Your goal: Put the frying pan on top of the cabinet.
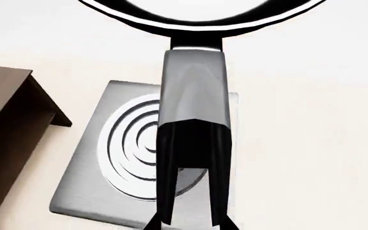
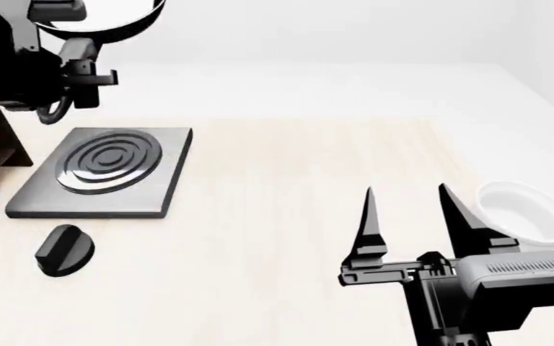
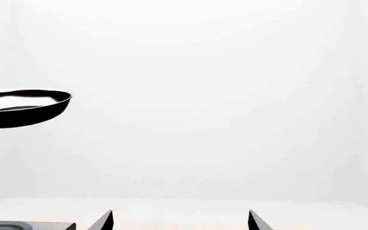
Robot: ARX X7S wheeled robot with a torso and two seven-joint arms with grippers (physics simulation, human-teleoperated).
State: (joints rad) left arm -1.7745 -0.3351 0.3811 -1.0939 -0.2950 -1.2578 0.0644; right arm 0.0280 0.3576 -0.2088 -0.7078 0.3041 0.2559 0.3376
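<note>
Black frying pan (handle clamped) in left jaws; right jaws apart.

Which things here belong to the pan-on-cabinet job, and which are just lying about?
Part of the job:
- frying pan, held up in the air
- left gripper, shut on its handle
- cabinet, beside the burner plate

Lying about:
- grey burner plate
- black knob
- white bowl
- right gripper, open and idle

Simulated kitchen: burner plate, control knob, white bowl, pale wood counter.
</note>
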